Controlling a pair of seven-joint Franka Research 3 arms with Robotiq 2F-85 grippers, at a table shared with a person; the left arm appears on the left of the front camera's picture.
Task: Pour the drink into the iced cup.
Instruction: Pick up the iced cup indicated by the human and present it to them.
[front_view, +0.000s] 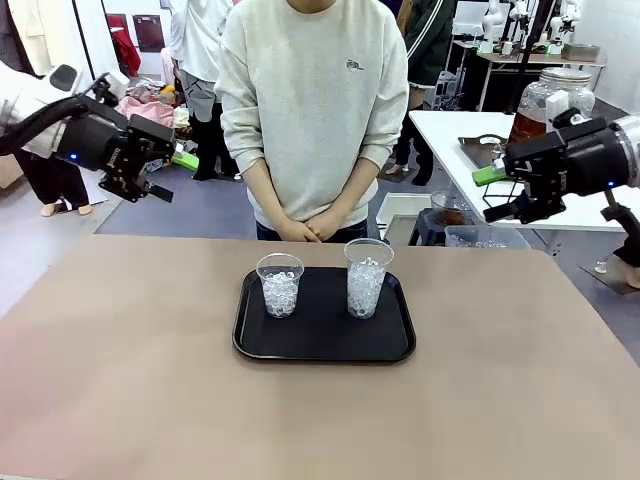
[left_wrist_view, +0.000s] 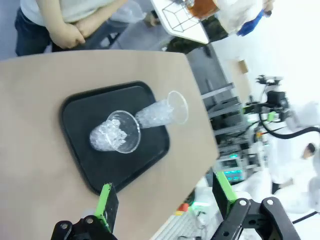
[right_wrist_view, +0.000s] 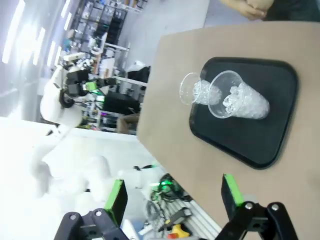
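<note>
Two clear plastic cups packed with ice stand upright, just apart, on a black tray (front_view: 325, 355) on the brown table (front_view: 120, 400): the shorter cup (front_view: 280, 285) and the taller cup (front_view: 367, 278). Both sit below and between your end effectors. The left end effector (front_view: 172, 177) and the right end effector (front_view: 492, 194) hover off the table's far corners, each with fingers spread apart and nothing between them. The drink (front_view: 527, 125) is well behind the right end effector, amber in a round glass dispenser jar (front_view: 555, 95) with a metal lid, on a white table (front_view: 440, 130) at the side. Expect that jar to be heavy, smooth and breakable, and probably too wide for your fingers. Whether it has a tap cannot be told from here. The cups look thin and soft-walled, so they would likely buckle under a hard squeeze. The ice gives them some weight, and any wetness would make the walls slick. Take a cup around its mid-wall, below the rim, and squeeze gently. The person's hands (front_view: 310, 230) rest clasped beyond the tray, so keep your path clear of them.
</note>
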